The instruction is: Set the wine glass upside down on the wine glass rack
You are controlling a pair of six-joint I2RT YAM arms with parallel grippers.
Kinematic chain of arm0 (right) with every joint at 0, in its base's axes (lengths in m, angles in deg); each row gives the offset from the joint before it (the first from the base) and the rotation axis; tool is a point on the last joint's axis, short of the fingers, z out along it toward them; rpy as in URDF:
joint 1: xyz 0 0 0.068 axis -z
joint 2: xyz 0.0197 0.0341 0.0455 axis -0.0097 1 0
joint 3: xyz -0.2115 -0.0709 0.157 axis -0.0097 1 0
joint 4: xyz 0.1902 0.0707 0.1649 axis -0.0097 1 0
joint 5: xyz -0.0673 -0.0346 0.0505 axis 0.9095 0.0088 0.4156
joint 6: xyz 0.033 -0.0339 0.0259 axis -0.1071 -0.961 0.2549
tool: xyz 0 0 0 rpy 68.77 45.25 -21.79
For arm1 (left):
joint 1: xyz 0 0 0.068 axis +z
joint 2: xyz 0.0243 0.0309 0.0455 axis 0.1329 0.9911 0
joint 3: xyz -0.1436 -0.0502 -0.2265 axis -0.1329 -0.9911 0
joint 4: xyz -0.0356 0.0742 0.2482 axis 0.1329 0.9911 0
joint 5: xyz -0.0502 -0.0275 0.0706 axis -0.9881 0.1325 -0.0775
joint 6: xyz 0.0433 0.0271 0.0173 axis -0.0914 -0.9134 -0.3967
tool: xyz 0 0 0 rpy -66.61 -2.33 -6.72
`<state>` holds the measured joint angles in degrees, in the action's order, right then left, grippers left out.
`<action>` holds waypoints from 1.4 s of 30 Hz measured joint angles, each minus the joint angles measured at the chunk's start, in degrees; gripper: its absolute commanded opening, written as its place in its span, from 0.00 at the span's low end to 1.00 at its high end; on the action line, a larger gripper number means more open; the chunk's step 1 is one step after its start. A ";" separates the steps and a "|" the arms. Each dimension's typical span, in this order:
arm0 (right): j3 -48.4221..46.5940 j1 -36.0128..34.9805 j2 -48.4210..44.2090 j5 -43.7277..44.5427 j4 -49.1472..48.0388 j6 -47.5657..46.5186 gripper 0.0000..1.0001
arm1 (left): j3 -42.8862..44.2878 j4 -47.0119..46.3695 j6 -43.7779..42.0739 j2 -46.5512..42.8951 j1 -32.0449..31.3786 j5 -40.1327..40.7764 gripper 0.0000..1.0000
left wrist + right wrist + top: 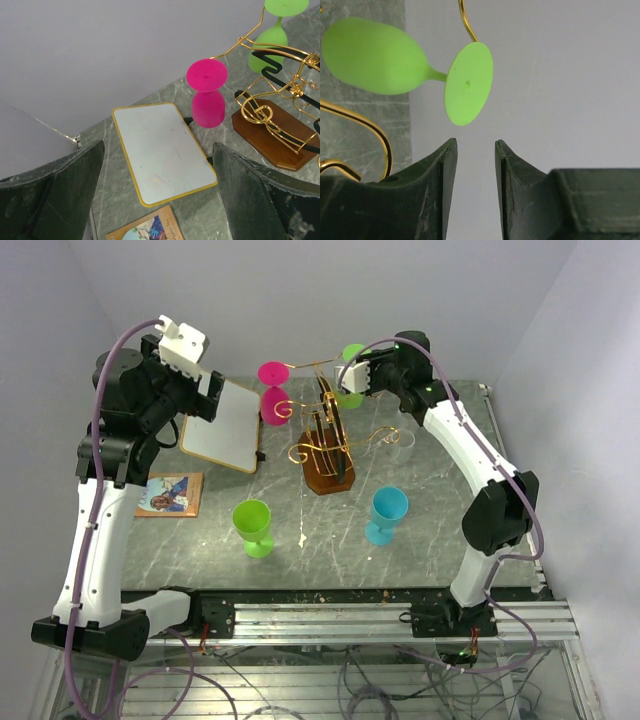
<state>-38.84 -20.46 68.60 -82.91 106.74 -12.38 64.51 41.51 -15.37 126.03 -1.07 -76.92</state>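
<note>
**Top view:** L arm stands tall on the left side, elbow up, with the left claw [212, 398] pointing down-right over a whiteboard [225, 428]. R arm runs up the right side and bends in toward the back of the wine glass rack [325, 440]. The right claw [345, 378] sits just beside the green wine glass [351, 390], which hangs upside down, foot up, on a high rear arm of the rack. A pink glass [272, 390] hangs the same way on the rack's left arm. On the worktop [430, 550] in front stand a second green glass [253, 527] and a blue glass [386, 515], both upright and apart from the rack. A picture card [168, 494] lies near the L arm.

**Left wrist view:** the left claw [159, 147] is spread wide, fingers [55, 195] at both edges, nothing btwn them. The whiteboard [160, 150] lies below, and the picture card [150, 231] shows at the bottom edge. The pink glass [207, 97] hangs bowl down, near the board's far corner. The rack's brown base is at right, and the green wine glass [274, 40] is at top right.

**Right wrist view:** the right claw [475, 145] is partly open, with a narrow gap btwn the fingers [432, 195], gripping nothing. The green wine glass [375, 55] hangs just past the fingertips w/o touching them, and a gold wire meets the edge of its foot. More gold curls of the rack pass left of the claw.
</note>
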 measured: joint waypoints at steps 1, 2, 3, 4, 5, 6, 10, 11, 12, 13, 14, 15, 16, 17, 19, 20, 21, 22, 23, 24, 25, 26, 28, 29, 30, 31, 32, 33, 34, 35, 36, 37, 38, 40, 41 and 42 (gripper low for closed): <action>0.26 0.00 -0.24 0.02 0.13 -0.02 0.37 | -0.31 -0.07 -0.17 -0.02 0.00 0.00 1.00; 0.59 0.00 -0.52 0.13 0.33 -0.02 0.37 | -0.59 -0.17 -0.39 -0.09 0.00 0.00 1.00; 0.90 0.00 -0.85 0.26 0.46 0.00 0.38 | -0.92 -0.28 -0.57 -0.17 0.02 0.00 1.00; 1.25 0.00 -1.18 0.46 0.61 0.04 0.38 | -1.36 -0.35 -0.81 -0.31 0.02 0.00 1.00; 1.55 0.00 -1.55 0.70 0.76 0.17 0.38 | -1.99 -0.39 -1.20 -0.57 0.02 0.00 1.00; 1.88 0.00 -1.95 0.94 0.81 0.24 0.38 | -2.49 -0.39 -1.46 -0.79 0.02 -0.02 1.00; 3.89 0.00 -4.55 2.14 0.94 1.14 0.41 | -4.74 -0.28 -3.02 -1.77 0.04 -1.22 1.00; 4.31 0.02 -5.40 2.51 1.01 1.68 0.42 | -5.20 0.07 -3.63 -1.99 0.07 -2.01 0.99; 4.63 0.04 -6.23 2.86 1.03 2.36 0.44 | -5.46 0.46 -4.09 -2.16 0.07 -2.67 0.99; 4.87 0.07 -7.08 3.30 1.03 3.26 0.47 | -5.70 1.03 -4.66 -2.29 0.07 -3.56 0.99; 5.11 0.07 -8.02 3.74 0.96 4.35 0.52 | -5.95 1.88 -5.29 -2.49 0.07 -4.68 0.99; 5.29 0.17 -8.85 4.07 0.96 5.57 0.57 | -6.21 2.56 -6.08 -2.62 0.07 -5.70 0.99; 5.51 0.31 -9.90 4.35 0.74 7.32 0.61 | -6.54 3.65 -6.95 -2.82 0.09 -7.28 0.99; 5.77 0.55 -10.97 4.72 0.57 9.33 0.66 | -6.78 4.70 -7.82 -2.93 0.09 -8.57 0.98; 6.40 1.36 -13.31 5.33 0.26 13.81 0.83 | -7.32 7.96 -10.43 -3.02 0.09 -11.96 0.97; 6.64 1.95 -14.51 5.90 0.20 16.70 0.88 | -7.50 9.46 -11.50 -2.99 0.09 -13.16 0.97; 6.97 2.58 -15.67 6.67 -0.22 19.71 0.90 | -7.78 11.21 -12.72 -2.91 0.09 -14.51 0.96; 7.26 3.10 -16.59 7.56 -0.52 22.18 0.91 | -8.02 12.74 -13.73 -2.78 0.09 -15.52 0.95; 7.67 3.76 -17.84 8.70 -0.74 25.24 0.91 | -8.28 14.23 -14.67 -2.58 0.07 -16.35 0.95; 8.37 4.31 -19.19 10.19 -0.87 28.28 0.91 | -8.50 15.85 -15.58 -2.23 -0.13 -17.07 0.94; 8.76 4.63 -19.87 10.86 -0.81 29.73 0.92 | -8.70 16.79 -16.24 -1.92 -0.33 -17.33 0.93; 9.90 5.01 -21.35 12.04 -0.76 32.63 0.92 | -9.07 18.23 -17.20 -1.33 -0.85 -17.42 0.93; 12.00 5.20 -23.76 13.18 0.13 36.65 0.92 | -10.10 20.35 -18.64 -0.31 -2.14 -17.35 0.92; 13.73 5.20 -25.51 13.35 1.51 39.26 0.92 | -10.97 21.35 -19.47 0.26 -3.23 -17.11 0.91; 14.36 5.18 -26.18 13.31 2.25 40.17 0.92 | -12.24 22.29 -20.24 0.79 -4.61 -16.68 0.90; 15.67 5.22 -27.45 13.00 2.91 41.68 0.92 | -13.22 22.82 -20.79 1.05 -5.53 -16.50 0.89; 16.76 5.33 -28.46 12.37 3.80 42.73 0.92 | -14.60 23.54 -21.42 1.33 -6.73 -15.91 0.88; 17.92 5.66 -29.62 11.21 5.22 43.80 0.92 | -15.98 24.06 -22.01 1.55 -7.69 -15.37 0.86; 18.80 6.21 -30.67 9.94 6.58 44.76 0.92 | -17.25 24.68 -22.51 1.75 -8.50 -14.88 0.84; 19.41 6.97 -31.54 8.81 7.85 45.66 0.92 | -18.53 25.49 -23.15 2.03 -9.22 -14.23 0.82; 19.65 7.80 -32.20 7.82 8.96 46.42 0.92 | -19.21 26.01 -23.58 2.25 -9.62 -13.86 0.79; 19.82 8.98 -32.81 6.60 9.81 47.32 0.92 | -19.98 26.40 -24.17 2.54 -9.97 -13.35 0.78; 19.87 9.73 -33.18 5.92 10.25 47.89 0.92 | -20.26 26.60 -24.48 2.73 -10.14 -13.14 0.75; 19.96 11.32 -33.86 4.31 10.97 48.89 0.92 | -20.74 26.75 -25.20 3.13 -10.32 -12.74 0.70; 20.04 12.13 -34.14 3.34 11.19 49.40 0.92 | -20.96 26.73 -25.46 3.34 -10.34 -12.66 0.67; 20.11 12.81 -34.38 2.49 11.37 49.83 0.92 | -21.31 26.67 -25.68 3.56 -10.43 -12.55 0.65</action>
<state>-18.73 -7.65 34.22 -80.42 118.10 37.45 43.20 68.17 -41.05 129.59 -11.50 -89.47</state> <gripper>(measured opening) 0.919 0.711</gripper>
